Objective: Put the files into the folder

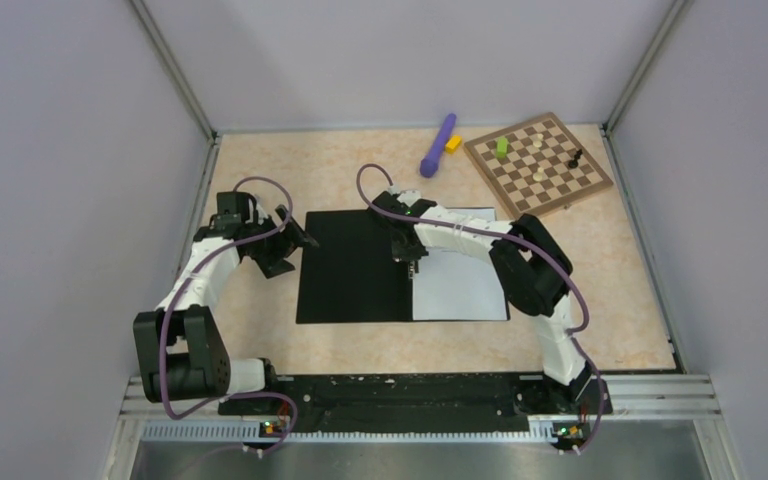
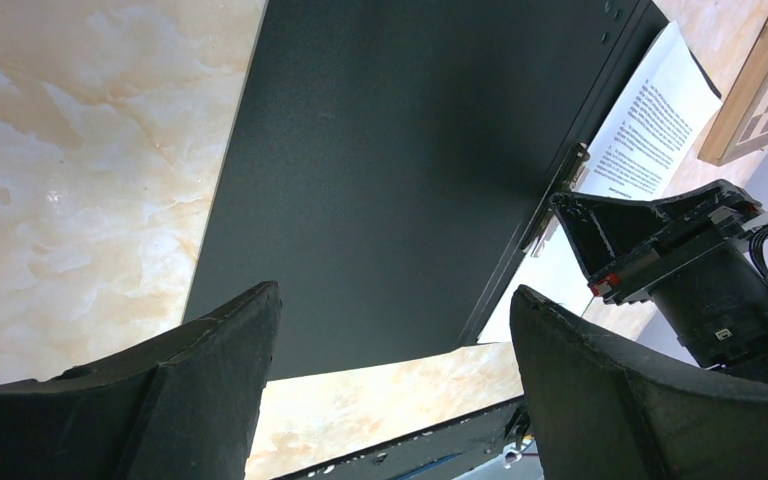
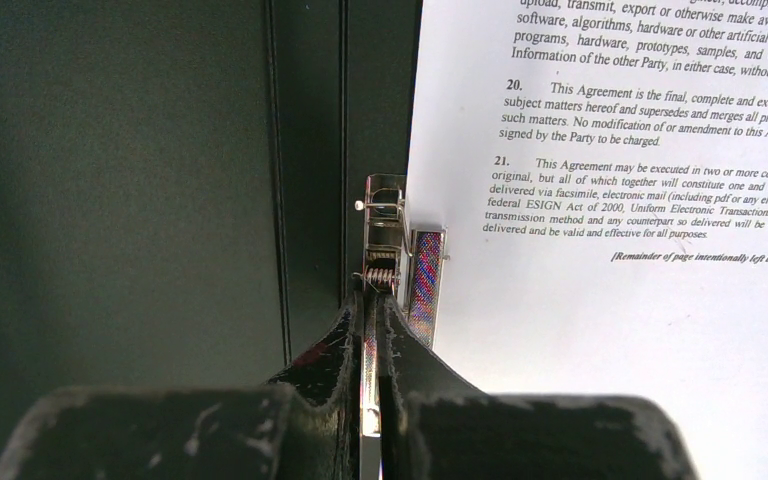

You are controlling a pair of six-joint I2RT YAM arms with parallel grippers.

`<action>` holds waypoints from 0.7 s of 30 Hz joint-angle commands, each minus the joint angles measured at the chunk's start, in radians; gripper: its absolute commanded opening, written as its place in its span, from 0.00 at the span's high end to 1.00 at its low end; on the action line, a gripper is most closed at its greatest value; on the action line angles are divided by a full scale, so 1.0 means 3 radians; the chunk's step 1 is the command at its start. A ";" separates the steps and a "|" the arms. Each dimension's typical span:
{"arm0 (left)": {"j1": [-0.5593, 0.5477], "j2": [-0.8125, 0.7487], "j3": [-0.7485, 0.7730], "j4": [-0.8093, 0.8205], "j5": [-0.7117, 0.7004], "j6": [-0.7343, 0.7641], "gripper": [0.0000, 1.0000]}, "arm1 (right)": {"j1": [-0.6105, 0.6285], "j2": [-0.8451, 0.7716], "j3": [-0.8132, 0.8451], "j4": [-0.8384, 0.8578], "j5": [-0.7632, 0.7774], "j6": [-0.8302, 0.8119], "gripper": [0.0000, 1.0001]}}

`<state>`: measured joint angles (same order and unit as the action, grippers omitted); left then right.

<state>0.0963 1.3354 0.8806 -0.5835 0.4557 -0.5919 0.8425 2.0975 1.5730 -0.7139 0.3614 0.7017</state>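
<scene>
The right gripper [image 3: 372, 320] clamps the folder [image 1: 350, 265]'s metal clip lever [image 3: 385, 215], beside the files [image 1: 460, 290]. The left gripper [image 2: 392, 295] hangs wide open, empty.

Bright, even light; close wrist-view foregrounds blur.

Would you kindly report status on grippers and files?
Left gripper open. Right gripper shut on metal clip. Files in open folder. Nothing blocking.

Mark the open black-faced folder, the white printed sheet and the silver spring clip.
open black-faced folder [image 1: 350, 270]: top view, bare left inner face.
white printed sheet [image 1: 460, 290]: top view, blank lower part.
silver spring clip [image 3: 381, 268]: right wrist view, its coil spring.
</scene>
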 commanded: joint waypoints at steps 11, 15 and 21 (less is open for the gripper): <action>-0.0005 -0.0103 -0.0177 0.0045 0.0094 0.0023 0.10 | 0.0021 -0.0561 -0.0004 0.0084 0.0085 -0.0029 1.00; -0.0004 -0.0126 -0.0237 0.0045 0.0074 0.0102 0.11 | 0.0020 -0.0728 -0.0048 0.0087 0.0069 -0.0040 1.00; -0.0007 -0.0097 -0.0193 0.0061 0.0138 0.0192 0.11 | 0.0014 -0.0899 -0.0151 0.0085 -0.0003 -0.0062 1.00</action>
<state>0.0963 1.3304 0.8124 -0.5903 0.4637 -0.5678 0.8425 1.9087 1.5429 -0.7086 0.3580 0.6930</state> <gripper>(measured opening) 0.895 0.016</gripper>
